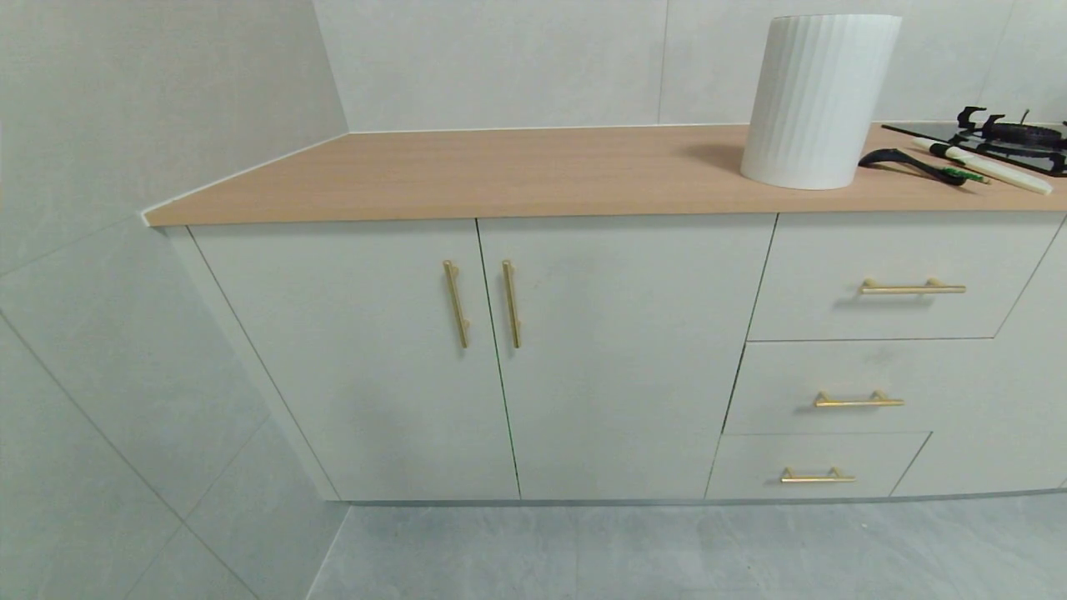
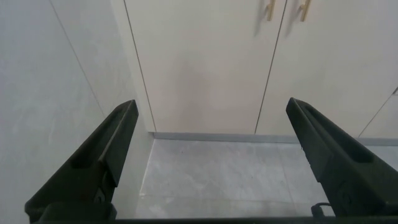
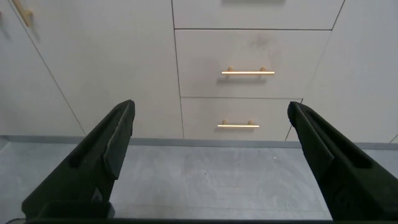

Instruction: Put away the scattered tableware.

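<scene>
On the wooden countertop (image 1: 500, 171) at the far right lie a black ladle-like utensil (image 1: 909, 163) and a long white-handled utensil (image 1: 984, 166), beside a tall white ribbed container (image 1: 817, 100). My left gripper (image 2: 211, 118) hangs open and holds nothing, low before the left cabinet door (image 2: 205, 62) and above the floor. My right gripper (image 3: 211, 118) is open too, with nothing between its fingers, in front of the lower drawers (image 3: 249, 62).
A black stove grate (image 1: 1013, 133) sits at the counter's far right edge. Below are two cabinet doors with gold handles (image 1: 456, 304) and three drawers (image 1: 884, 279). A tiled wall closes off the left side (image 1: 100, 292). Grey floor (image 1: 667, 550) lies in front.
</scene>
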You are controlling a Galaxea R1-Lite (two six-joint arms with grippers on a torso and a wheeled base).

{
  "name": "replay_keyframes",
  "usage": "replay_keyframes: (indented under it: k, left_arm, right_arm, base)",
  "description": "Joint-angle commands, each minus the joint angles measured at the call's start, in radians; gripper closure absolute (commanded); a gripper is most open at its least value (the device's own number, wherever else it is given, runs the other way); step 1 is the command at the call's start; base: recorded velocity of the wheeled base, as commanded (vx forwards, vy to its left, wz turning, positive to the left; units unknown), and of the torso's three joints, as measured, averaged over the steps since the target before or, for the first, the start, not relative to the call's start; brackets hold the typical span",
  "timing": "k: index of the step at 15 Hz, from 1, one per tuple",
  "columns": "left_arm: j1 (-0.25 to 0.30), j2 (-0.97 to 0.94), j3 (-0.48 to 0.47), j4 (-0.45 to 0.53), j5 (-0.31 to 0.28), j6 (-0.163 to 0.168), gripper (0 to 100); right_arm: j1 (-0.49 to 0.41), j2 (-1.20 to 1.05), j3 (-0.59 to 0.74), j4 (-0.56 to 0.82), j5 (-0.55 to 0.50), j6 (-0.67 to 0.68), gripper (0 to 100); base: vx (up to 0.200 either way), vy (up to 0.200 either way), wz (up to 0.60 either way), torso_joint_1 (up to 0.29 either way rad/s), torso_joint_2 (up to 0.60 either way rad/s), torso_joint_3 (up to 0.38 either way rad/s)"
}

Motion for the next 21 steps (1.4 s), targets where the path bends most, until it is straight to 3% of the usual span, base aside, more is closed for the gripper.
replay_keyframes:
  k: [1, 17, 21]
  left_arm:
    - [0.001, 0.001, 0.000, 0.000, 0.001, -0.001, 0]
    - [0.001, 0.001, 0.000, 0.000, 0.000, -0.001, 0]
    - [0.001, 0.001, 0.000, 0.000, 0.000, -0.001, 0]
  right_arm:
    - [0.000, 0.002, 0.000, 0.000, 0.001, 0.001, 0]
    - [0.000, 0.002, 0.000, 0.000, 0.001, 0.008, 0]
    - [0.000, 0.002, 0.000, 0.000, 0.001, 0.008, 0]
  base:
    - [0.000, -0.200, 0.00, -0.002, 0.00, -0.002]
    - [0.000, -0.200, 0.00, 0.003, 0.00, 0.005]
    - [0.000, 0.000, 0.00, 0.000, 0.00, 0.000]
